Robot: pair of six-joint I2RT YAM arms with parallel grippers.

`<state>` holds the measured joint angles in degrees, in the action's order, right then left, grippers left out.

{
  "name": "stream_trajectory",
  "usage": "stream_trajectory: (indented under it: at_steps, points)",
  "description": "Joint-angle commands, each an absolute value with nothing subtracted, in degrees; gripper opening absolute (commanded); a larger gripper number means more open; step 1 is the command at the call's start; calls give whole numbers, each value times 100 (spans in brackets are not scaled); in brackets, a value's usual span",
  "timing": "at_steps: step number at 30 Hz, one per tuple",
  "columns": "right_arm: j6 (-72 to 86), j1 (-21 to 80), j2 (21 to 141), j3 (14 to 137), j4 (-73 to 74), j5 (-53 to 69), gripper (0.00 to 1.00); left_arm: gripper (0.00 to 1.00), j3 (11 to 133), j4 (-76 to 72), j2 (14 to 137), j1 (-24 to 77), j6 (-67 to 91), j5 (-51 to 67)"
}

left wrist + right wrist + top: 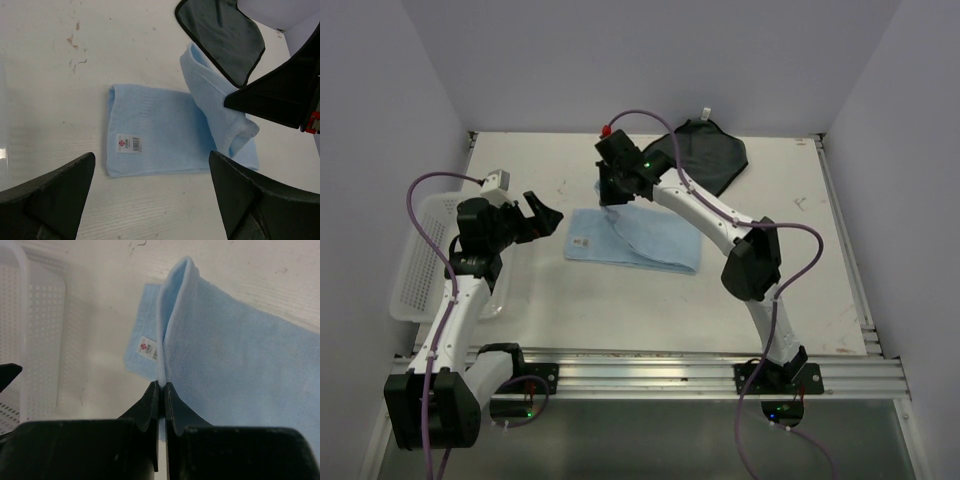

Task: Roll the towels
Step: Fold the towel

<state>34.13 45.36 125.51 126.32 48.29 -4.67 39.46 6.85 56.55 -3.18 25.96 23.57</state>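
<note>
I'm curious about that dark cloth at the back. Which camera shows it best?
The top external view: there the dark towel shows almost whole, lying at the back, so you can read its outline. The left wrist view catches only one black-edged part of it, cut off by the frame. The right wrist view shows none of it.

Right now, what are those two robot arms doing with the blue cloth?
The right claw is shut on one edge of the light blue towel and holds that edge up off the table. The left claw hangs wide open beside the towel, touching nothing. The dark towel lies at the far side, not rolled yet.
</note>
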Motion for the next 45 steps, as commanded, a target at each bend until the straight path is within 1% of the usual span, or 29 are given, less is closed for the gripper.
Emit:
stream_trajectory:
  at_steps: [1,6,20,21,22,23,26,27,30,34,35,36,37,38,40,41,43,45]
  points:
    - [3682,4614,12542,12859,4220,-211,0,100,3946,475,5563,-273,2628,2347]
    - [3911,4632,12743,12736,3859,131,0,100,3955,475,5555,-264,2619,2338]
    - [4122,4649,13412,12841,3402,334,0,100,3981,527,5546,-193,2566,2320]
    - [4148,4658,13447,12841,3323,369,1,100,3981,536,5555,-185,2558,2320]
    - [4166,4641,13465,12841,3287,456,6,100,3981,527,5546,-185,2549,2312]
    - [4166,4641,13491,12841,3244,501,21,100,3990,553,5555,-176,2549,2303]
    - [4140,4632,13413,12823,3208,545,40,100,3999,571,5563,-167,2531,2250]
    - [4079,4632,13369,12771,3217,519,43,100,3999,563,5563,-158,2531,2267]
    - [3982,4579,13115,12622,3225,483,46,100,3973,545,5572,-158,2540,2285]
    - [3911,4378,12710,12209,3270,422,46,100,3973,545,5555,-158,2540,2250]
    - [3894,4333,12605,12086,3278,404,46,98,3973,536,5555,-158,2523,2285]
    - [3859,4281,12386,11798,3287,378,46,93,3973,536,5546,-158,2479,2311]
    - [3824,4202,12236,11630,3287,369,46,85,3973,536,5546,-167,2461,2312]
    - [3788,4158,12104,11445,3287,334,46,85,3973,536,5537,-158,2461,2294]
    - [3630,4070,11630,10856,3278,159,46,87,3973,554,5537,-158,2470,2215]
    - [3517,3991,11480,10663,3278,97,46,91,3973,562,5528,-158,2470,2180]
    - [3454,3842,10990,10101,3278,9,46,97,3999,606,5520,-158,2461,2101]
    - [3445,3718,10645,9531,3252,9,46,99,3999,615,5511,-158,2452,2066]
